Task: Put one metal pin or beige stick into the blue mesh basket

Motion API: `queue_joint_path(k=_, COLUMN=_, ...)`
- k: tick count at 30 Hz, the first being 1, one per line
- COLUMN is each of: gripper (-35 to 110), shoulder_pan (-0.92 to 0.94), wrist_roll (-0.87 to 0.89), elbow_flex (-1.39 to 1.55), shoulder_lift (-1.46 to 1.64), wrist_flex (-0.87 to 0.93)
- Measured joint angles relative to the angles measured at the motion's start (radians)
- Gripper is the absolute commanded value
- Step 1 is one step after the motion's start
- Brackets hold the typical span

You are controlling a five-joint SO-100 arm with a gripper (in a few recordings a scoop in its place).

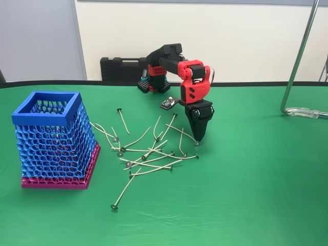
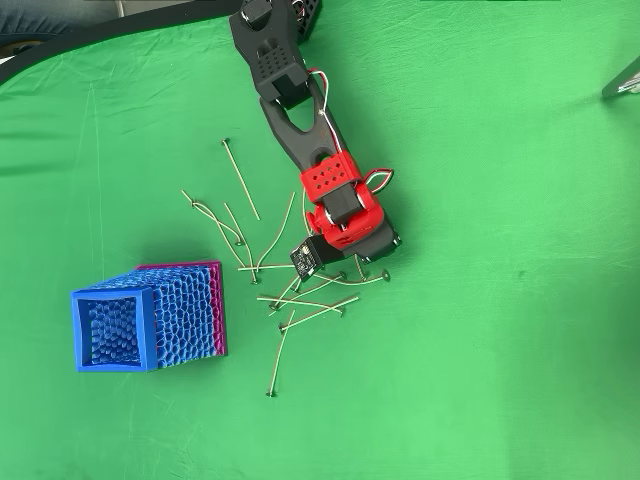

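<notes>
Blue mesh basket (image 1: 55, 141): one. Beige sticks (image 1: 149, 168) with dark disc heads: roughly a dozen, overlapping, so exact count cannot be determined.

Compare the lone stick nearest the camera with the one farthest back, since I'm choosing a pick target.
The near stick reaches the pile with its far tip, far from the gripper; the far stick is nearer the arm's base. The near one slants rightward going back, the far one leftward. Both are thin, beige, dark-headed.

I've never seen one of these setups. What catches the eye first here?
A red and black robot arm reaches down over a green table, its dark gripper pointed at a loose scatter of thin beige sticks with small dark heads. Left of them in the fixed view stands a tall blue mesh basket with a magenta base.
</notes>
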Motion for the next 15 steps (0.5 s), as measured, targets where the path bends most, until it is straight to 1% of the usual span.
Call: queue_joint_path(k=15, gripper=10, shoulder_pan=0.005, wrist_roll=-0.002, elbow_flex=-0.011, shoulder_lift=-0.038, wrist_flex=0.000)
